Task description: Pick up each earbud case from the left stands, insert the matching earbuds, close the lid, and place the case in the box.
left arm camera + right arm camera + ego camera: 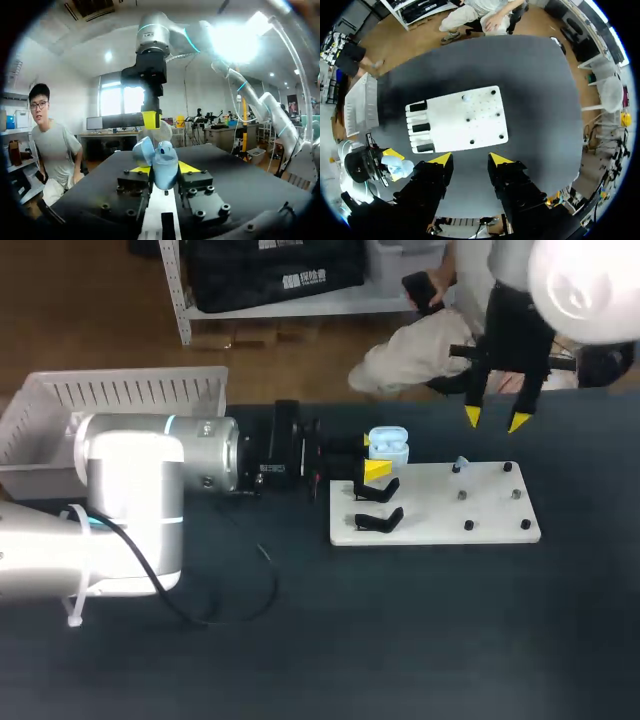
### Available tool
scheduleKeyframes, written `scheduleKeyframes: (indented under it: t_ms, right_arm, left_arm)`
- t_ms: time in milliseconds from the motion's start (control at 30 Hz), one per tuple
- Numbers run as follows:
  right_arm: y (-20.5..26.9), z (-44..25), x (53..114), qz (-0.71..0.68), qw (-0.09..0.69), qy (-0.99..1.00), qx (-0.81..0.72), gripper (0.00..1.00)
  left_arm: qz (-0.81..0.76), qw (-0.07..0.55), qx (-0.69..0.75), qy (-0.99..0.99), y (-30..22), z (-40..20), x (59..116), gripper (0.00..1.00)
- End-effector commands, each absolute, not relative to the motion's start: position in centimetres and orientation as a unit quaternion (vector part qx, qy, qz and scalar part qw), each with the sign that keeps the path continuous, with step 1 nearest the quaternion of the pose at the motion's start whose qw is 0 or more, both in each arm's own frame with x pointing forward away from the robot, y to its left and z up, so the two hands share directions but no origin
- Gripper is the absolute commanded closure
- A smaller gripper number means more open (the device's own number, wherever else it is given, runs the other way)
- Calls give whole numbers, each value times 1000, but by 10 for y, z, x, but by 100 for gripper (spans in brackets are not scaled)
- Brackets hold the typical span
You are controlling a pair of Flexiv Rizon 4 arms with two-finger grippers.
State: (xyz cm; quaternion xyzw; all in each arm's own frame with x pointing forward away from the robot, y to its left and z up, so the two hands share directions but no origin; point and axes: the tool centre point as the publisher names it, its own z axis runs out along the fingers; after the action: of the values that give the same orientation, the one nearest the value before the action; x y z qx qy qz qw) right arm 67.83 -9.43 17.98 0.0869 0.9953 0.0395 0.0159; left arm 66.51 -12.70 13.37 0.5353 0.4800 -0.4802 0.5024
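Left gripper (163, 169) is clamped on the earbud case (161, 160), which is pale blue with its lid swung open. It holds the case just off the far left corner of the white board (440, 510), near the black stands (378, 521) at that end. Right gripper (495, 419) hangs over the far edge of the desk (400, 640) beyond the board, its yellow fingertips (442, 159) apart with nothing between them. A white box (130, 395) sits at the desk's far left corner.
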Motion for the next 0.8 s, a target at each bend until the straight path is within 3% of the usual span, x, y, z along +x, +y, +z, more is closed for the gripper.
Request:
scheduleKeyframes:
  t_ms: [33, 333, 800]
  right_arm:
    - [-100, 161, 679, 70, 58, 995, -28, 54]
    - [-109, 136, 701, 73, 59, 991, -91, 55]
    - [-102, 96, 728, 71, 57, 996, -19, 55]
  left_arm:
    - [-479, 505, 534, 480, -128, 133, 664, 100]
    - [-479, 505, 534, 480, -128, 133, 664, 100]
    - [-479, 505, 534, 480, -128, 133, 664, 100]
